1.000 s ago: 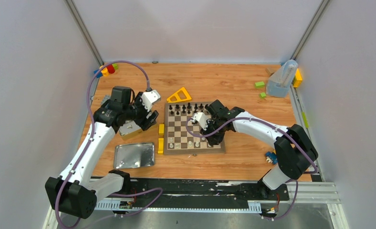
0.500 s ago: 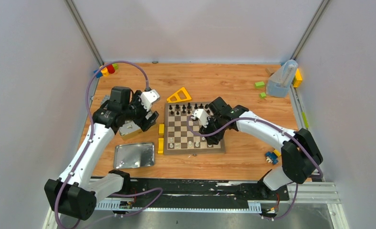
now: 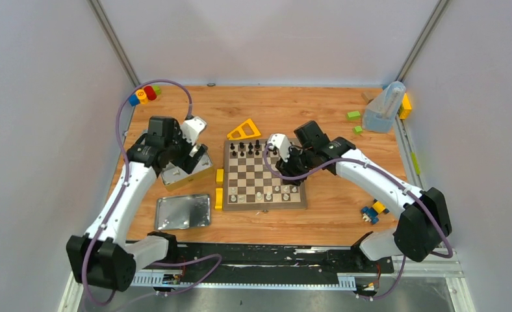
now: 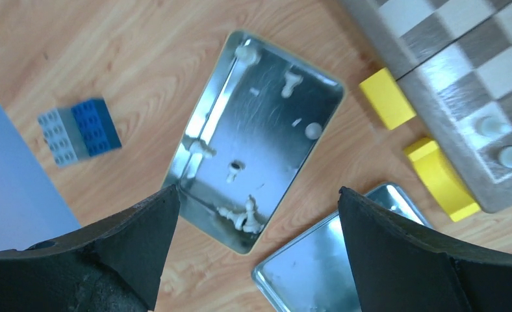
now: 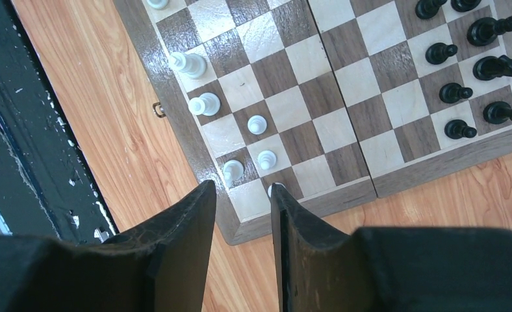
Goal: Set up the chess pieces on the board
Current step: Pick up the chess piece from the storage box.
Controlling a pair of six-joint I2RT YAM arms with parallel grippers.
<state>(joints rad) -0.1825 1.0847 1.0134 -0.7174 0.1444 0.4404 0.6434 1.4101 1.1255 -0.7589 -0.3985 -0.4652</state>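
The chessboard point(image 3: 266, 174) lies mid-table. Black chess pieces point(image 3: 253, 148) stand on its two far rows and white pieces point(image 3: 273, 192) near its front edge. In the right wrist view the black pieces point(image 5: 458, 94) and white pieces point(image 5: 204, 104) stand on the board point(image 5: 448, 166). My right gripper point(image 5: 240, 188) hangs above the board's corner, slightly open and empty; it is at the board's right side point(image 3: 284, 164). My left gripper point(image 4: 256, 192) is wide open and empty above an open tin point(image 4: 208, 117) holding several white pieces point(image 4: 247, 214); from above it hovers over that tin point(image 3: 190, 160).
A flat tin lid point(image 3: 183, 212) lies in front of the open tin point(image 3: 187, 174). Two yellow blocks point(image 3: 219, 187) sit against the board's left edge, and a yellow triangle point(image 3: 244, 130) lies behind it. A blue-grey block point(image 4: 78, 130) lies left of the tin. Small toys lie at the table's far corners.
My right gripper has risen and moved from over the board's near right squares toward its far right side. My left gripper has shifted a little left, over the open tin.
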